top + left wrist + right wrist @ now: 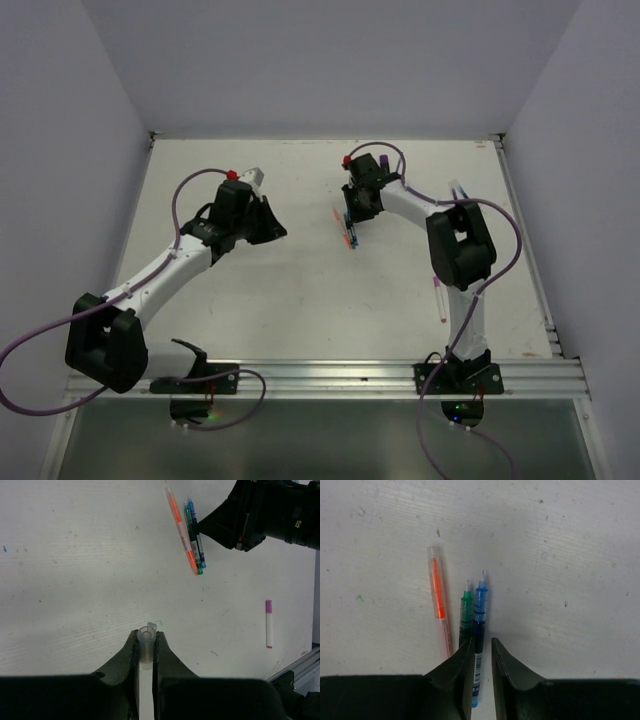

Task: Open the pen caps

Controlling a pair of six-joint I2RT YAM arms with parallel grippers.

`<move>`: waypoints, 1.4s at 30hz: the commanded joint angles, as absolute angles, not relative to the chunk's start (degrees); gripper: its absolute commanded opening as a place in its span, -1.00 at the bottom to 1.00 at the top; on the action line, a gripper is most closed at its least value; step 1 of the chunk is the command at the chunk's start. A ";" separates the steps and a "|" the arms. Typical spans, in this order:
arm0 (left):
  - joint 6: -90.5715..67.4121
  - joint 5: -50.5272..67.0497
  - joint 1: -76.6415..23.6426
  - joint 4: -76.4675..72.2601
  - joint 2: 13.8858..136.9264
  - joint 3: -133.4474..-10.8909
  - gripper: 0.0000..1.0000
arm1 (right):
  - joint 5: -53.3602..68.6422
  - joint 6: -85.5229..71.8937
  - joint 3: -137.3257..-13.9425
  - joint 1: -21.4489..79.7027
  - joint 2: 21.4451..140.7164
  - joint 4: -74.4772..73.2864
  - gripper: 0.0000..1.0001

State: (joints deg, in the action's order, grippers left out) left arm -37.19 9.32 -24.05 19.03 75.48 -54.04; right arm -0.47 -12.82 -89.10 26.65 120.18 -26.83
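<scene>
My left gripper (146,635) is shut on a clear pen cap (145,649) that stands up between its tips, well above the table. Three pens lie side by side mid-table: an orange pen (438,605) with a clear end piece on it, a green pen (465,611) and a blue pen (480,611), both with bare tips. My right gripper (482,647) is low over the blue pen's barrel, jaws slightly open around it: the barrel lies along the left finger, with a gap to the right one. In the top view the left gripper (270,224) is left of the pens (348,230).
A white marker with a purple cap (269,623) (440,298) lies alone on the table at the right, near the right arm's base. The metal rail (330,378) runs along the near edge. Walls close in the table on three sides.
</scene>
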 commanded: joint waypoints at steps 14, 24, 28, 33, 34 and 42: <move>-36.73 3.98 -23.03 22.93 79.44 -55.54 -1.00 | 2.02 -15.20 -88.24 26.10 114.36 -24.43 -0.53; -32.97 -6.06 -16.18 29.53 93.76 -63.45 -1.00 | -1.22 -17.76 -86.13 27.16 96.43 -32.42 -0.27; -30.68 -9.92 -15.65 30.94 97.99 -67.67 -1.00 | -6.05 -16.97 -84.55 27.25 91.77 -36.81 -0.11; -29.36 -12.30 -15.12 31.46 100.80 -69.70 -1.00 | -7.73 -16.88 -80.26 27.16 87.72 -38.50 0.13; -29.27 -13.00 -15.03 31.73 101.25 -69.96 -1.00 | -7.73 -16.87 -79.46 27.16 87.02 -38.32 0.18; -28.65 -14.59 -14.15 31.99 104.76 -70.49 -1.00 | -7.21 -16.52 -74.98 27.16 82.18 -37.53 0.27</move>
State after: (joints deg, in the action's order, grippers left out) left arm -30.26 -11.81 -14.85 31.44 104.01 -68.73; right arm -6.09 -17.06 -75.44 27.09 85.93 -37.76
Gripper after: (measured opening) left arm 0.078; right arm 0.631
